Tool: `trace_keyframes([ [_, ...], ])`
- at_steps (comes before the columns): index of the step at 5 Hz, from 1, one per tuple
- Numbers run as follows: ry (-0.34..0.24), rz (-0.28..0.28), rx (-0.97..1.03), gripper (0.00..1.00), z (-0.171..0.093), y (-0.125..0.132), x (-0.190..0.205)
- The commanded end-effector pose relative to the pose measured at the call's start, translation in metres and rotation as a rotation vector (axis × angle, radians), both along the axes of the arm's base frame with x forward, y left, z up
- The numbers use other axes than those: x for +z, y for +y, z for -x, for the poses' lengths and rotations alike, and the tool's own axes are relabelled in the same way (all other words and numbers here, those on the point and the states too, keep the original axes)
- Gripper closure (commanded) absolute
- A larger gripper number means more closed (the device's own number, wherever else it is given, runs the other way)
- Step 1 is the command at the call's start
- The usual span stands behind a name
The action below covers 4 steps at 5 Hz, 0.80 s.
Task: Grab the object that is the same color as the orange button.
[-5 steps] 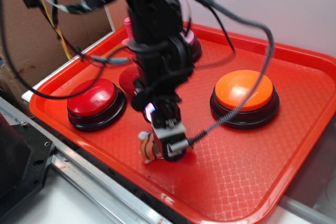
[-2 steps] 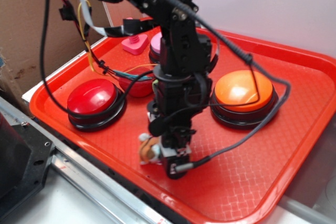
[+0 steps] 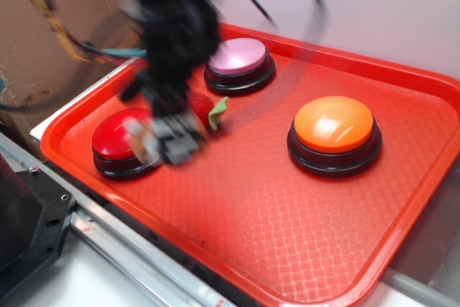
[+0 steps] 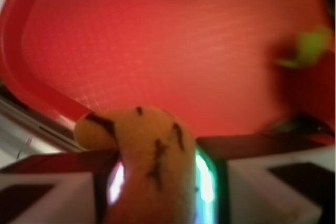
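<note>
An orange plush tiger with black stripes (image 4: 152, 156), the object, fills the gap between my gripper's (image 4: 157, 182) two fingers in the wrist view, and the gripper is shut on it. It hangs above the red tray (image 4: 173, 61). In the exterior view the gripper (image 3: 167, 141) is a blur above the tray's front left, next to the red button (image 3: 115, 134). The tiger cannot be made out there. The orange button (image 3: 334, 126), a large dome on a black base, sits far to the right, apart from the gripper.
A pink-domed button (image 3: 237, 57) stands at the tray's back. A red plush fruit with a green leaf (image 3: 215, 111) lies just behind the gripper. The tray's raised rim (image 3: 72, 163) runs close along the left. Cardboard stands at the far left.
The gripper has risen from the tray's front middle and swung left toward the red button. The tiger is gone from the tray floor and is between the fingers.
</note>
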State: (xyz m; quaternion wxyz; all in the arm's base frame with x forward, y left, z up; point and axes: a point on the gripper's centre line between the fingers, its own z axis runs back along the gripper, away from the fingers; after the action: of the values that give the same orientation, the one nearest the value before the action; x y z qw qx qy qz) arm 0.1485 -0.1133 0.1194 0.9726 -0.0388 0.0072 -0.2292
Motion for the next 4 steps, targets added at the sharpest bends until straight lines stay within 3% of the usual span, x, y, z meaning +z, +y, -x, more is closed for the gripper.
trace_keyframes([
  [1, -0.092, 0.017, 0.142, 1.00, 0.031, 0.041, 0.099],
  [2, -0.105, -0.052, 0.165, 1.00, 0.033, 0.055, 0.146],
  [3, -0.131, -0.112, 0.225, 1.00, 0.041, 0.052, 0.141],
  [4, -0.121, -0.124, 0.246, 0.78, 0.043, 0.049, 0.133],
])
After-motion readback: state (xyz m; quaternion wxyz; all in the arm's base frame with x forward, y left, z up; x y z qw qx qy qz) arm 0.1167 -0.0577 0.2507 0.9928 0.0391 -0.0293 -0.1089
